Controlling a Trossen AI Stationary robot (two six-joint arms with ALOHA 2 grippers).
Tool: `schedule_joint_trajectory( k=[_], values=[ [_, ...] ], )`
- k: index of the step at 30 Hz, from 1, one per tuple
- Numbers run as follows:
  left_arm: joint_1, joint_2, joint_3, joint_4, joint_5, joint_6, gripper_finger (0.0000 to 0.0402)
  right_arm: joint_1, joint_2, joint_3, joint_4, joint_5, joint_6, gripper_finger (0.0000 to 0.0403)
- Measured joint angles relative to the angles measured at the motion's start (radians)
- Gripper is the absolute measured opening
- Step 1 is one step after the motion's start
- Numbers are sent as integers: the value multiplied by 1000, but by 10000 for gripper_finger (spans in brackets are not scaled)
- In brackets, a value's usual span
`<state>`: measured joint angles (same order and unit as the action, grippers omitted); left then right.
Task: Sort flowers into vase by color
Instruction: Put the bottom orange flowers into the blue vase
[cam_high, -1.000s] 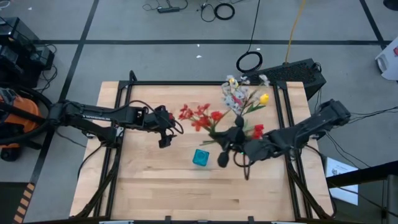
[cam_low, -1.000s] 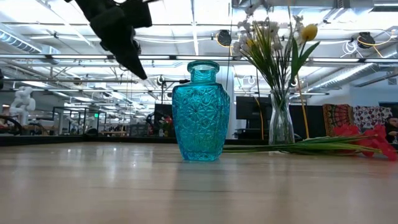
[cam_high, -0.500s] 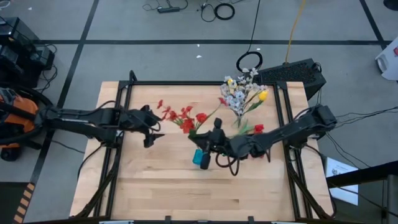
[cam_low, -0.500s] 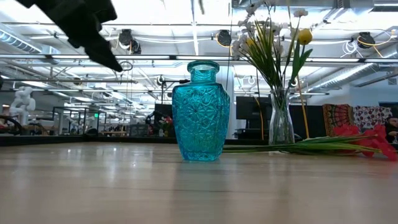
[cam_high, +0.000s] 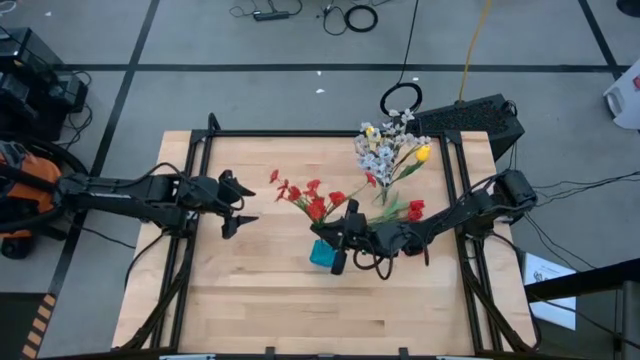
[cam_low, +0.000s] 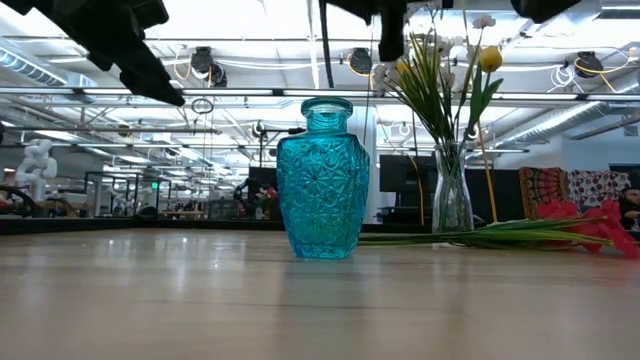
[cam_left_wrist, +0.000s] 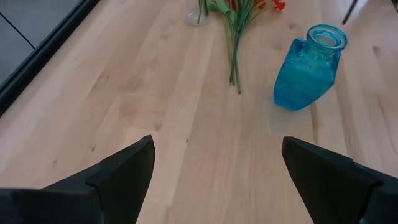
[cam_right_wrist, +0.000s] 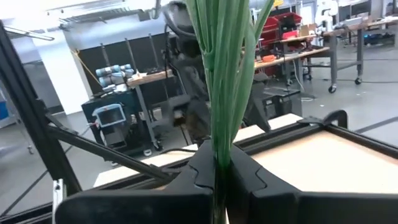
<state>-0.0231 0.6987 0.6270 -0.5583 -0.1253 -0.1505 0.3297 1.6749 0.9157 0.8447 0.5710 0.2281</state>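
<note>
Fingers of the right gripper (cam_high: 338, 262) are clamped on a bunch of red flowers (cam_high: 308, 196), right above the blue vase (cam_high: 322, 254) at the frame's center; the left gripper (cam_high: 240, 205) hangs left of center, fingers apart. More flowers fill a clear vase (cam_high: 383, 194) at upper right. In the low view, the blue vase stands mid-tabletop (cam_low: 200, 300), red flowers (cam_low: 590, 225) lying at right. The right wrist view shows green stems (cam_right_wrist: 224, 81) pinched between the fingers.
</note>
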Motion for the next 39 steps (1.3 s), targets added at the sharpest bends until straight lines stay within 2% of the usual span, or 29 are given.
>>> schedule_joint_trajectory(
  k=[19, 26, 32, 39],
  values=[
    [0, 1, 0, 1, -8, 10, 354, -14, 29, -37, -31, -3, 59, 6],
    [1, 1, 0, 4, -17, 9, 354, -14, 128, -37, 101, -44, 66, 3],
    [1, 1, 0, 4, -18, 2, 354, -14, 160, -37, 103, -49, 104, 21],
    [1, 2, 0, 3, -20, 3, 354, -14, 143, -37, 95, -49, 60, 55]
  ],
)
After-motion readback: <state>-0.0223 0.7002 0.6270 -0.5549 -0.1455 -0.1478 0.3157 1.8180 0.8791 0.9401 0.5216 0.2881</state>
